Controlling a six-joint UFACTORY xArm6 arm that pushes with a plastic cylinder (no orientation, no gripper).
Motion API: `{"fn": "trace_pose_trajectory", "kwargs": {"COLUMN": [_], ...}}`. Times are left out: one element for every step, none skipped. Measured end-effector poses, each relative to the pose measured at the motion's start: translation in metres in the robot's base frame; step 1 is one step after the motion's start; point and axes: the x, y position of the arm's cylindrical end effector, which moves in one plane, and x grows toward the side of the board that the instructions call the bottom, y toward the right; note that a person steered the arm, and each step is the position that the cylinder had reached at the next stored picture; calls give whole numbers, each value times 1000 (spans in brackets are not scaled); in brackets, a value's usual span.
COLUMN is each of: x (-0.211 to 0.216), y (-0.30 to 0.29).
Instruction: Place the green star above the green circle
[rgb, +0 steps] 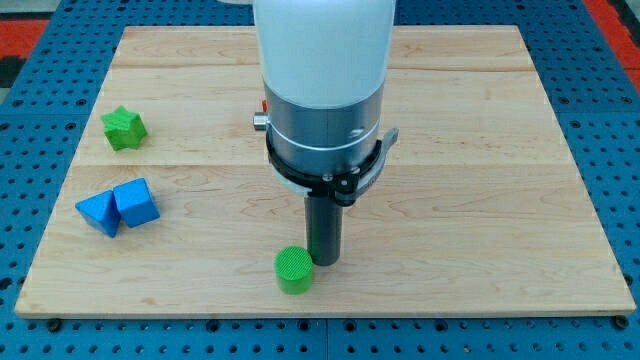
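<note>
Green circle (294, 269) seemingly touches my tip (322, 264).

We see two blue blocks touching at the view's left: a blue triangle (98, 212) and a blue cube (135, 202) just right of it. They lie on a wooden board (480, 150), which rests on a blue pegboard (30, 110).

Four small blocks are counted: one green star block (124, 128), one green circular block (294, 269), two blue blocks (118, 207).
</note>
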Motion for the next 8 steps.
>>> {"fn": "trace_pose_trajectory", "kwargs": {"x": [-47, -100, -159, -199, -229, -244, -224, -197], "y": [3, -40, -73, -138, -220, -293, -292, -276]}}
